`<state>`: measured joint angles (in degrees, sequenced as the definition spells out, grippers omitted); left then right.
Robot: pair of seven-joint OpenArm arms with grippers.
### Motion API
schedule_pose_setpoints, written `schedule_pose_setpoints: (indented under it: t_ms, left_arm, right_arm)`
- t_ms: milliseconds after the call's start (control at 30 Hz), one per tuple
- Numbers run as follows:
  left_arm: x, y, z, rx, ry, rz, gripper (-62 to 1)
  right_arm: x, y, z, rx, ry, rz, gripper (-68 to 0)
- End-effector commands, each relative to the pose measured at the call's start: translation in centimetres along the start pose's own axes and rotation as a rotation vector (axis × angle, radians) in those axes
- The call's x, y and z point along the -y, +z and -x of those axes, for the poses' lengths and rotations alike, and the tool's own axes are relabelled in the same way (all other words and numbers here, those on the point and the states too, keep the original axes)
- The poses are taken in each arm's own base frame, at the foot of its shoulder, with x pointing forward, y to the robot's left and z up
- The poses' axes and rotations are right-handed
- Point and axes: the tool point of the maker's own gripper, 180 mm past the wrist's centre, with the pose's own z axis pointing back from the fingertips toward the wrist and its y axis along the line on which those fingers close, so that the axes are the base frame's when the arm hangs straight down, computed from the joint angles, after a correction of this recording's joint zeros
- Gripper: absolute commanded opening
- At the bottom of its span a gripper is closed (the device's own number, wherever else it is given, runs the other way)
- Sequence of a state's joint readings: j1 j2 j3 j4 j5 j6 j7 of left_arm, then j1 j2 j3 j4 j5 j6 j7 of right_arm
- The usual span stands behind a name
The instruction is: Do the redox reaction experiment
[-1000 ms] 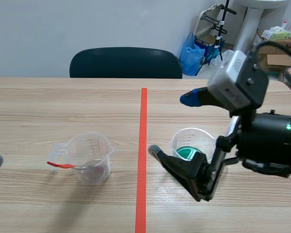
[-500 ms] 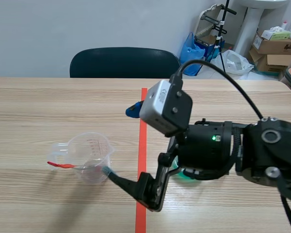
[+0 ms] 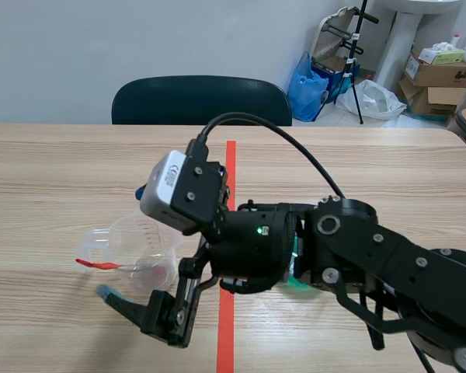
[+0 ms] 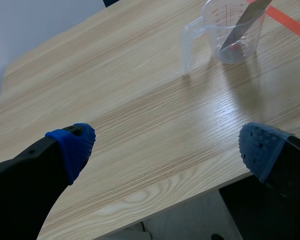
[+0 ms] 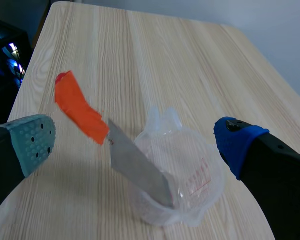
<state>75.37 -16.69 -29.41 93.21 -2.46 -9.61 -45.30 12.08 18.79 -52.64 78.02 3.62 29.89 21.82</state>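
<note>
A clear measuring cup stands left of the red tape line, with a flat spatula leaning in it. The spatula's orange-red handle sticks out over the rim. My right arm comes across the tape, and its gripper is open around the cup, one finger on each side. In the right wrist view the cup and the spatula blade sit between the open gripper fingers. My left gripper is open over bare table near its edge, with the cup far ahead. A second cup with green liquid is mostly hidden behind the right arm.
A dark chair stands behind the table's far edge. Boxes and bags lie on the floor at the back right. In the left wrist view the table edge runs just under the gripper.
My right arm has swept left from the green cup, across the tape line, to the clear cup. Its open fingers now stand on either side of that cup. The cup and spatula have not moved.
</note>
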Motion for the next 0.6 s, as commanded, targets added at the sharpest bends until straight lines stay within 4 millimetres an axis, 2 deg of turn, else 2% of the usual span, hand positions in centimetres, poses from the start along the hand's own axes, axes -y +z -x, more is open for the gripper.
schedule_pose_setpoints:
  t_ms: [0,267,333,567]
  left_arm:
    - [-0.1,-0.3,-0.8,0.033,0.004,-0.003,0.6]
    - [-0.1,-0.3,-0.9,0.034,0.003,-0.001,0.6]
    - [-0.1,-0.3,-0.8,0.034,0.004,-0.001,0.6]
    - [-0.1,-0.3,-0.8,0.034,0.004,-0.001,0.6]
  right_arm:
    - [1.0,-0.2,-1.7,0.049,0.025,0.012,0.4]
    - [1.3,-0.2,-1.9,0.057,0.033,0.020,-0.8]
    - [1.3,-0.2,-2.0,0.063,0.034,0.021,-6.9]
    - [2.3,-0.1,-2.6,0.091,0.057,0.076,-34.4]
